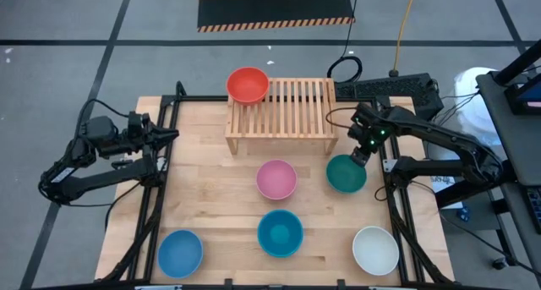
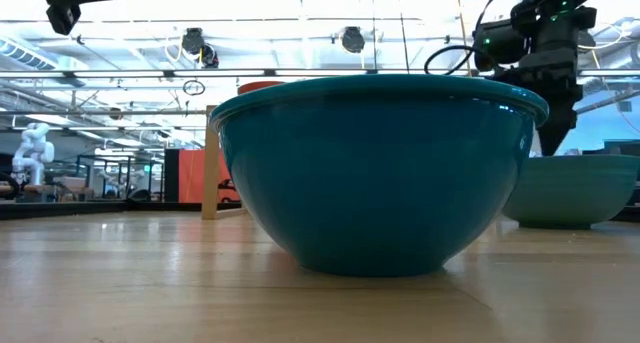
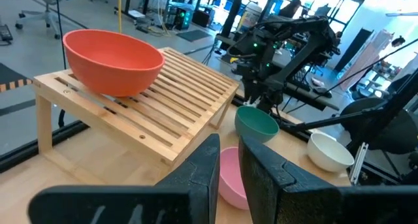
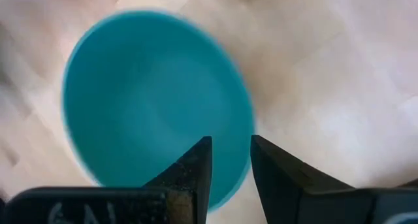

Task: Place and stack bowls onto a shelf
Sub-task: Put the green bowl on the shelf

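Note:
The red bowl point(image 1: 248, 84) sits on the slatted shelf's point(image 1: 287, 112) left end. On the tabletop rest the pink bowl point(image 1: 276, 178), the dark green bowl point(image 1: 346, 175), the teal bowl point(image 1: 280, 232), the light blue bowl point(image 1: 180, 252) and the white bowl point(image 1: 375, 249). My right gripper point(image 1: 360, 157) is open and low over the dark green bowl's far right rim. One finger is over the bowl's inside and the other over its outside. My left gripper point(image 3: 228, 165) waits near the table's left edge, its fingers a narrow gap apart. My right gripper point(image 4: 232, 162) comes at the dark green bowl point(image 4: 150, 100) from above, pointing down, its fingers on either side of the rim point(image 4: 250, 136). I cannot tell whether a finger touches the rim. The bowl stands upright on the table.
The shelf stands at the table's far edge with its middle and right slats point(image 1: 304, 104) bare. The teal bowl point(image 2: 375, 173) fills the low view close to the near edge. Black frame rails point(image 1: 156, 197) run along both table sides.

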Robot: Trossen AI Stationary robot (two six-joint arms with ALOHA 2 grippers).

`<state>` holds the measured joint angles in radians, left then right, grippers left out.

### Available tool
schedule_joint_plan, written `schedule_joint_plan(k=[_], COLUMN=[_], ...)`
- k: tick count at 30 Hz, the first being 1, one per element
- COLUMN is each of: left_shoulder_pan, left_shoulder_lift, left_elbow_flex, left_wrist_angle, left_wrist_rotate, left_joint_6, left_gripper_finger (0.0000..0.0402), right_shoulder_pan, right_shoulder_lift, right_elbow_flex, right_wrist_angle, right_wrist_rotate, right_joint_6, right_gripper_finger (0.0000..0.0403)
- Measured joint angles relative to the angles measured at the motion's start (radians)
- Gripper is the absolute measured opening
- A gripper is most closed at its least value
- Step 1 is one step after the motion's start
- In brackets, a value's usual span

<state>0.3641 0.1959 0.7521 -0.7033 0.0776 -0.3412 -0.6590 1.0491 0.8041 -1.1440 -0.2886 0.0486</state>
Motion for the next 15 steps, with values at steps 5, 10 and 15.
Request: schedule_joint_plan(k=[5, 10, 15], left_shoulder_pan=[0.000, 0.000, 0.000], left_shoulder_lift=[0.000, 0.000, 0.000], left_elbow_flex=[0.000, 0.000, 0.000], left_wrist_angle=[-0.001, -0.002, -0.002], left_wrist_rotate=[0.000, 0.000, 0.000], left_joint_6=[0.006, 0.018, 0.018], left_gripper_finger=[0.0063, 0.0063, 0.0063], right_shoulder_pan=[-0.001, 0.000, 0.000], right_shoulder_lift=[-0.007, -0.007, -0.007], right_elbow_flex=[-0.014, -0.092, -0.142], right_wrist_angle=[0.004, 0.043, 0.046], right_wrist_rotate=[0.000, -0.002, -0.001], right_joint_6=[0.046, 0.051, 0.052], right_gripper_finger=[0.0098, 0.0098, 0.0098])
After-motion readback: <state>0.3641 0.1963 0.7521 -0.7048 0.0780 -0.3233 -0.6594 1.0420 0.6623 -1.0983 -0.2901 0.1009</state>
